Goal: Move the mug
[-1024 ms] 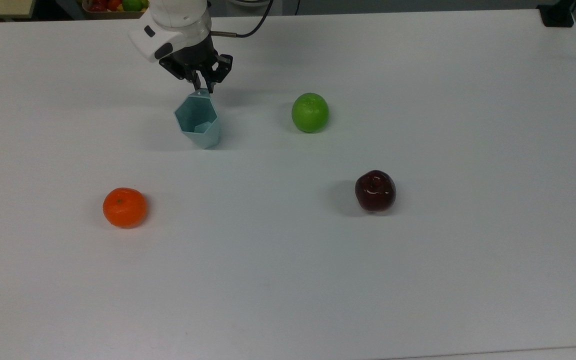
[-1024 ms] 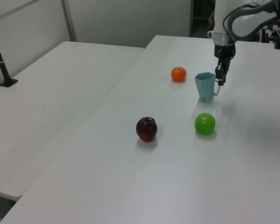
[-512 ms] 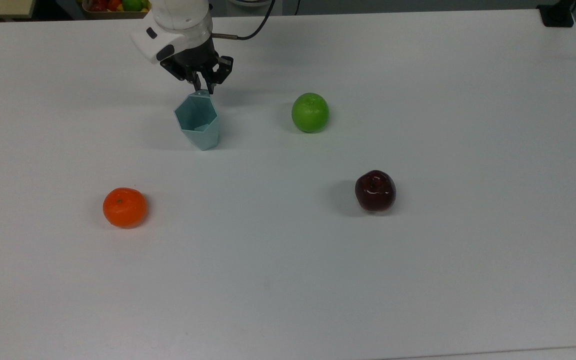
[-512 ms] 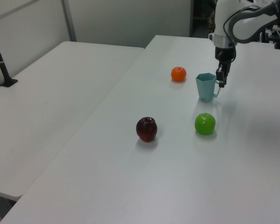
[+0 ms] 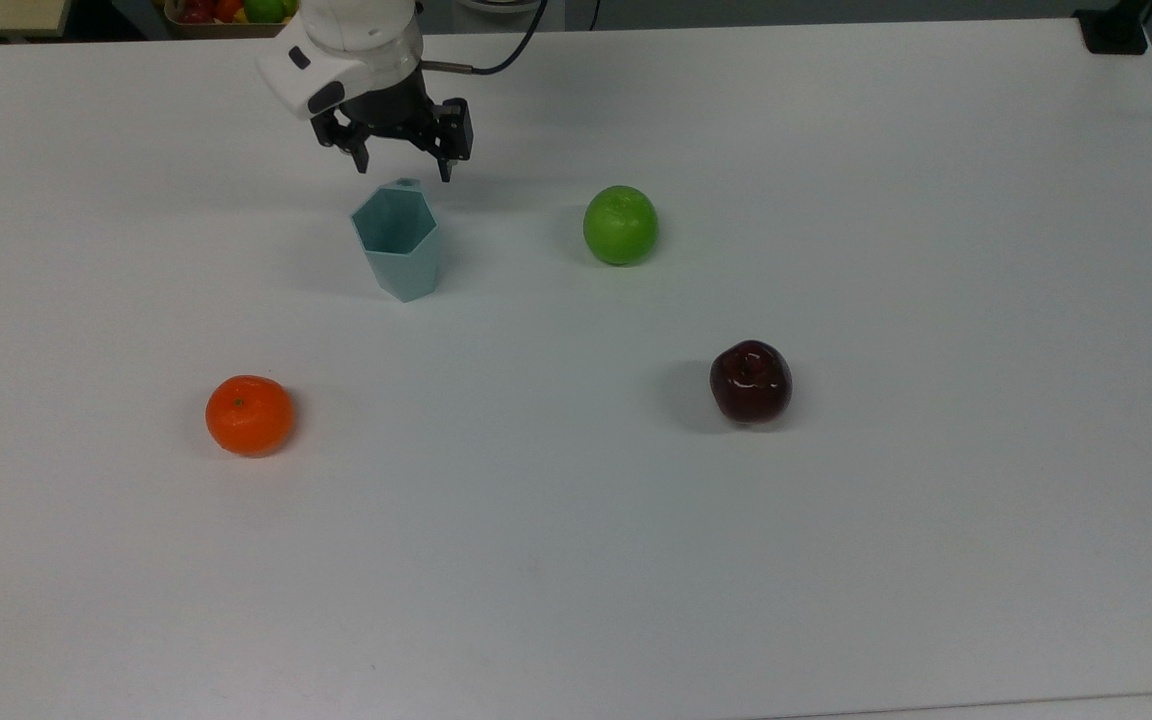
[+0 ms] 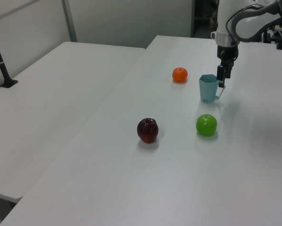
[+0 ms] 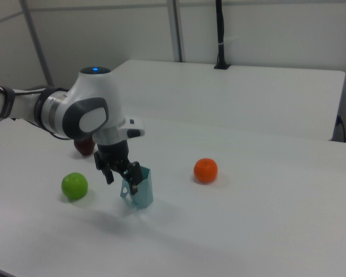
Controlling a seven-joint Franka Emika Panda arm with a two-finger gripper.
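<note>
Pale teal-blue faceted mug (image 5: 397,243) stands upright on white table (image 5: 836,500); two-finger gripper (image 5: 403,165), fingers spread wide and empty, hovers just above its handle-side rim.

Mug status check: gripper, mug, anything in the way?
Gripper open, just off the mug's handle side. Mug upright on the table, not held. Green apple nearest, well apart; nothing blocking.

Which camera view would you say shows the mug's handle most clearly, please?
The left view: the mug stands side-on, its handle loop projecting clear toward the left view's right. The top view shows just a tab at the rim; in the right view the pincer overlaps it.
</note>
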